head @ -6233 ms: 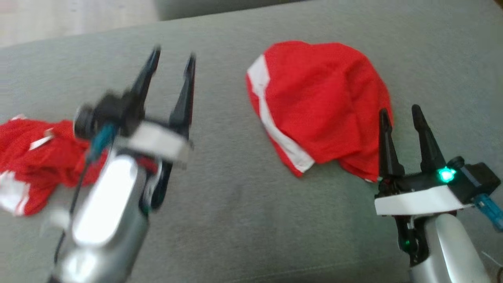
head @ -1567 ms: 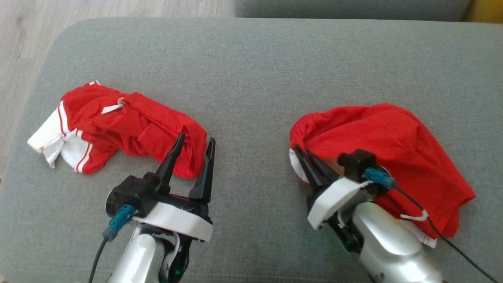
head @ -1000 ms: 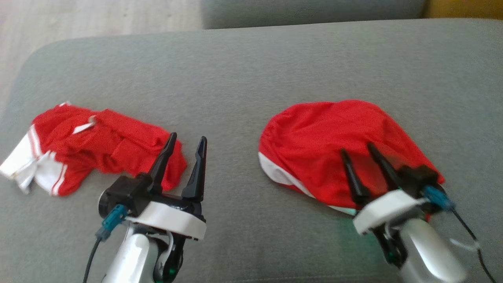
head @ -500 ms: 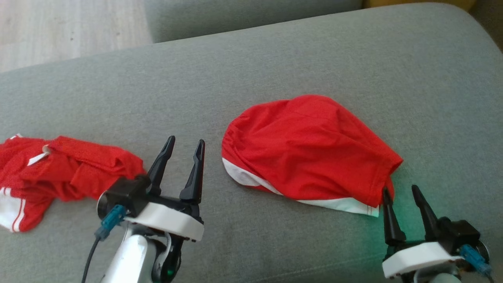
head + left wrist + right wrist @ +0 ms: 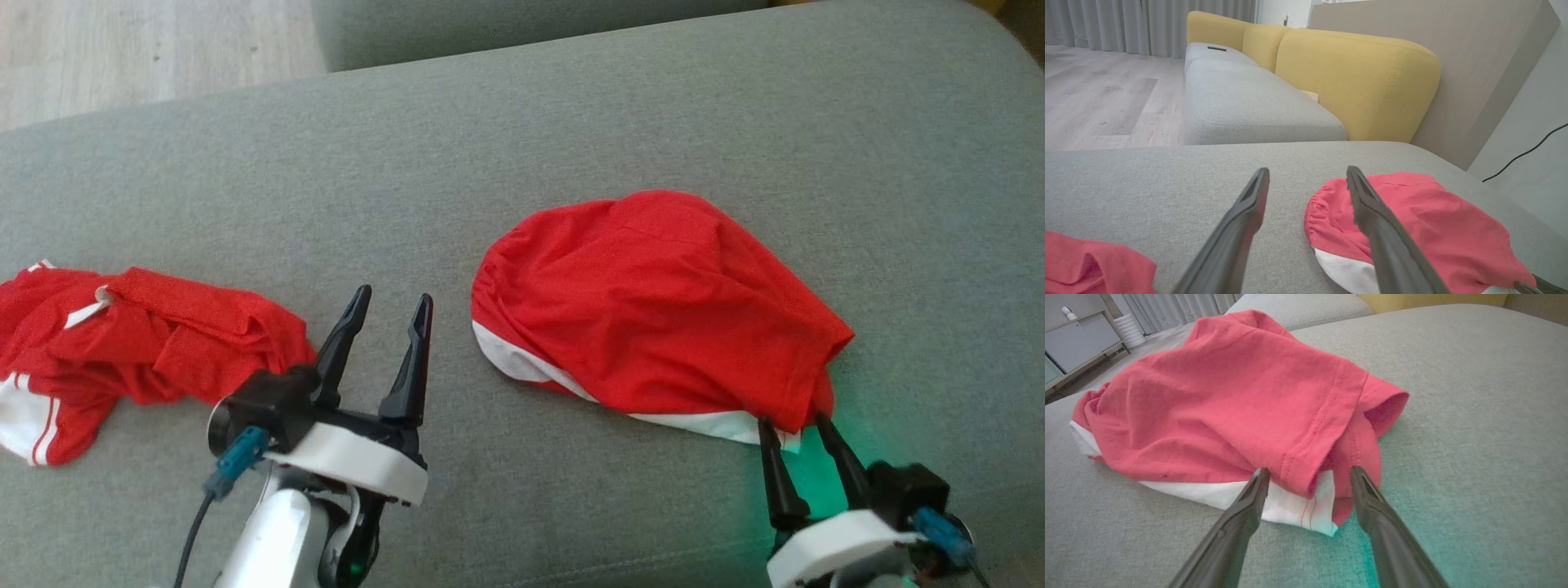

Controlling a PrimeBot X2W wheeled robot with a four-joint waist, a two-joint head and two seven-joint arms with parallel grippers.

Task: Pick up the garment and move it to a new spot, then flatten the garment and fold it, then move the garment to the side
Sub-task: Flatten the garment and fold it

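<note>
Right wrist view: flanks the near hem corner of the garment [image 5: 1229, 396] with wide-open, empty right jaws, nearer than the equally open left jaws.

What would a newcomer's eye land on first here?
Two bright reds on the grey cushion: the rounded red garment with white trim right of centre, and the crumpled red garment at the left edge. The right gripper, open, straddles the rounded one's near corner; the left gripper, open, hovers over bare cushion between the two.
</note>
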